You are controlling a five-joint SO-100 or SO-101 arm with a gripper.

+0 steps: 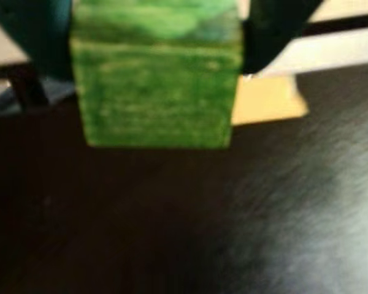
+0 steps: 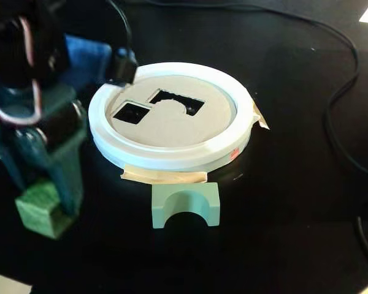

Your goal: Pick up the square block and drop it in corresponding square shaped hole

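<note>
A green square block (image 1: 156, 79) fills the top of the wrist view, held between two dark teal fingers (image 1: 34, 37). In the fixed view the gripper (image 2: 46, 205) is at the far left, shut on the green block (image 2: 42, 211), which hangs just above the black table. The round white-rimmed sorter (image 2: 172, 156) sits to the right of the gripper. Its cardboard top has a square hole (image 2: 131, 113) and an arch-shaped hole (image 2: 178, 101).
A pale green arch-shaped block (image 2: 185, 205) stands in front of the sorter. Tape strips (image 2: 164, 176) hold the sorter to the table. Black cables (image 2: 340, 104) run along the right side. The arm's body (image 2: 30, 67) rises at the left.
</note>
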